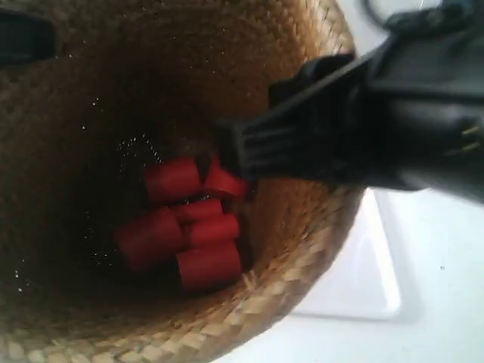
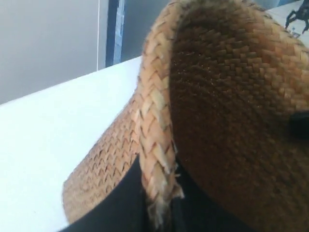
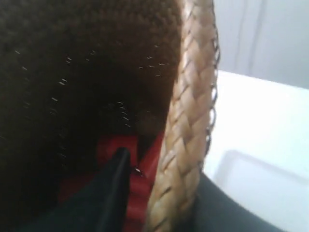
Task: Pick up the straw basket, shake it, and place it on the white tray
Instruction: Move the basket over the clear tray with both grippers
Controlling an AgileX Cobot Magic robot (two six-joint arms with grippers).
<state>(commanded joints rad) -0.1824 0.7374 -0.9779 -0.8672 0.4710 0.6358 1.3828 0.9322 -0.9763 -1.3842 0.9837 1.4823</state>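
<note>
The straw basket fills the exterior view, seen from above into its dark inside. Several red cylinders lie at its bottom. In the left wrist view my left gripper is shut on the braided rim of the basket, one black finger on each side. My right gripper is shut on the opposite rim of the basket, with one finger inside near the red cylinders. The white tray lies on the table beside and below the basket, and the tray also shows in the right wrist view.
The black arm at the exterior view's right reaches over the rim and hides part of the basket. A dark shape sits at the far rim. The white table spreads around, with a grey wall behind it.
</note>
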